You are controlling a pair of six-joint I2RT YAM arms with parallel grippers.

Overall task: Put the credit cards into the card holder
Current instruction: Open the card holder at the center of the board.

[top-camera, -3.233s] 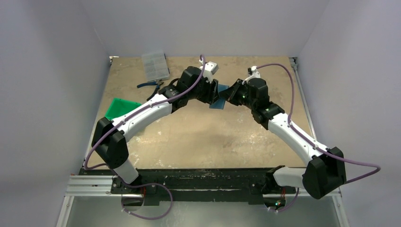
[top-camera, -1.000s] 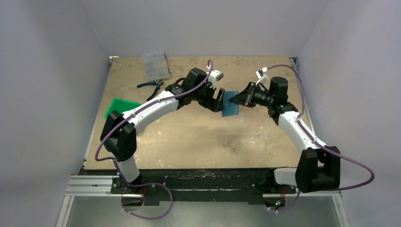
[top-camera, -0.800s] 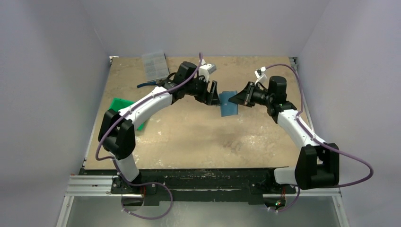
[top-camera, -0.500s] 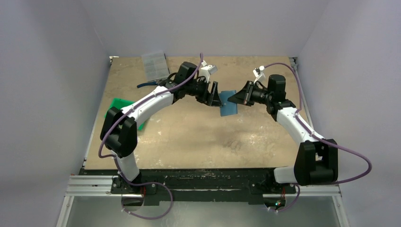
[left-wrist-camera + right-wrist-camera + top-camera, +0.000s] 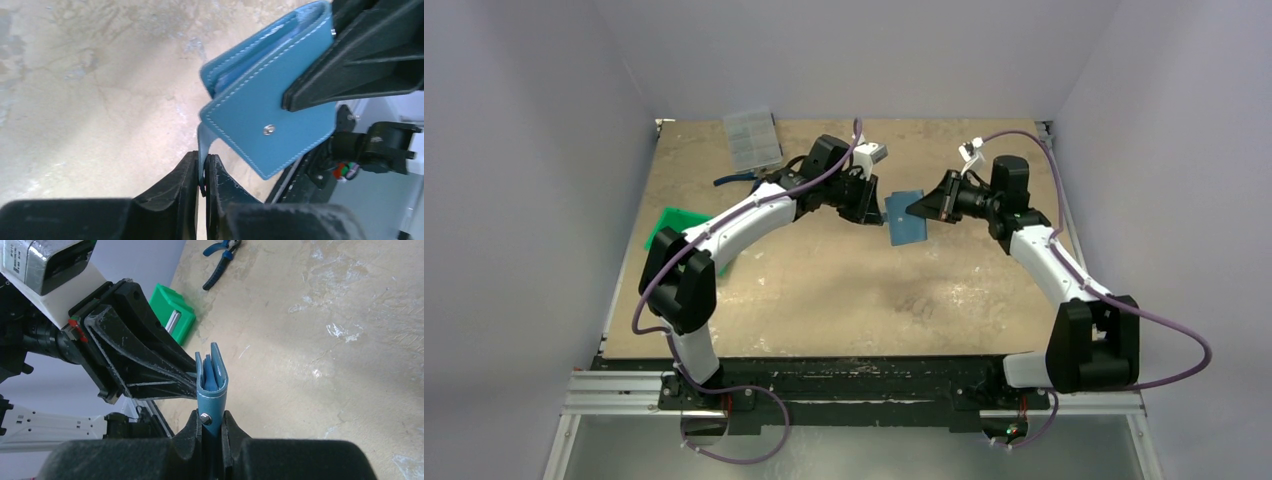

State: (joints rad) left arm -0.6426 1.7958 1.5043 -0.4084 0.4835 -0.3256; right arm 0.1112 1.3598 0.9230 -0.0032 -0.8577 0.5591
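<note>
The teal-blue card holder (image 5: 906,216) hangs above the table between both arms. My right gripper (image 5: 212,426) is shut on its folded body (image 5: 211,390), next to the silver snap. My left gripper (image 5: 202,176) is shut on the thin clasp tab (image 5: 202,146) that hangs from the wallet (image 5: 265,110). The wallet is closed, with blue inner pockets showing at its open edge. No pale credit card shows in any view.
A green plastic tray (image 5: 686,232) lies at the left edge and shows in the right wrist view (image 5: 174,315). Blue-handled pliers (image 5: 742,180) and a clear compartment box (image 5: 752,138) lie at the back left.
The right gripper kept hold of the wallet and carried it slightly toward the front. The left gripper came away, then returned and closed on the wallet's clasp tab.
</note>
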